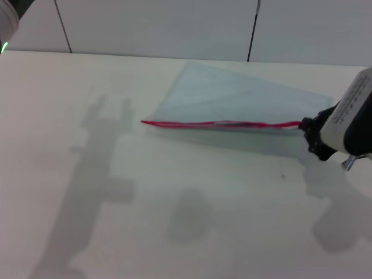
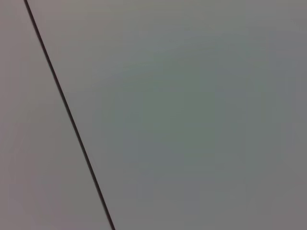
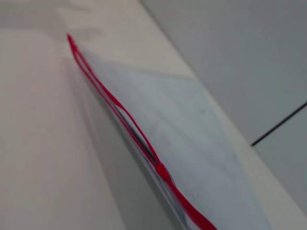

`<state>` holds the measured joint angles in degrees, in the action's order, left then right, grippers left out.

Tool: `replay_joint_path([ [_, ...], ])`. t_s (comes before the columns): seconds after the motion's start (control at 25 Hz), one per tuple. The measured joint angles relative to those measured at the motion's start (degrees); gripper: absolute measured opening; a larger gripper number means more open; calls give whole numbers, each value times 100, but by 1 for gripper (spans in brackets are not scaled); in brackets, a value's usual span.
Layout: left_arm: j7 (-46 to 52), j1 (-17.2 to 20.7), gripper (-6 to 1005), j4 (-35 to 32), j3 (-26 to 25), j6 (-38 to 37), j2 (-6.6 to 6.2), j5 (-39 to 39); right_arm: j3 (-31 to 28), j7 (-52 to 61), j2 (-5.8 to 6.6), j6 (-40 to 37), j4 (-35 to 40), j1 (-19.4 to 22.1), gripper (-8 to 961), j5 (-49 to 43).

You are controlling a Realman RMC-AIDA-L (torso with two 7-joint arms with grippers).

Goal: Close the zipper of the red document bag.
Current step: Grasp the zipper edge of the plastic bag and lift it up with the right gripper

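The red document bag (image 1: 226, 99) is a pale translucent pouch on the white table, with its near long edge raised off the surface. The zipper (image 1: 221, 124) runs red along that edge. In the right wrist view the zipper (image 3: 115, 103) splits into two strands beyond the small red slider (image 3: 162, 171) and is joined on the nearer side. My right gripper (image 1: 308, 132) is at the right end of the zipper edge, shut on the bag's corner and holding it up. Only part of my left arm (image 1: 7, 20) shows, at the top left corner.
The white table (image 1: 174, 203) spreads wide in front of the bag, crossed by arm shadows. A grey panelled wall (image 1: 174, 23) with dark seams stands behind the table's far edge. The left wrist view shows only that wall (image 2: 192, 120).
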<state>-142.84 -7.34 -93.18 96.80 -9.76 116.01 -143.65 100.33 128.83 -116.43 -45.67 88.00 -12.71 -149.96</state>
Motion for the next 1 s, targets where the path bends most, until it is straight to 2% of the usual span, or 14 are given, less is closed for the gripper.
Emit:
replay_joint_path([
  [0.2, 26, 13, 592, -112, 23, -35, -1, -34, -126, 100, -2, -226, 610, 246, 33, -157],
  [0.44, -29, -224, 591, -265, 126, -946, -15, -323, -226, 118, -2, -503, 1201, 450, 22, -155],
  [0.72, -101, -513, 590, -282, 246, -1703, -18, -747, -238, 128, -2, -547, 1305, 475, 15, -132],
  [0.8, -187, -589, 590, -285, 258, -1767, -82, -1108, -241, 159, -2, -547, 1333, 484, 15, -135],
  [1.0, -1072, -861, 589, -403, 582, -2052, -411, -2198, -281, 190, -2, -553, 1348, 489, 15, -107],
])
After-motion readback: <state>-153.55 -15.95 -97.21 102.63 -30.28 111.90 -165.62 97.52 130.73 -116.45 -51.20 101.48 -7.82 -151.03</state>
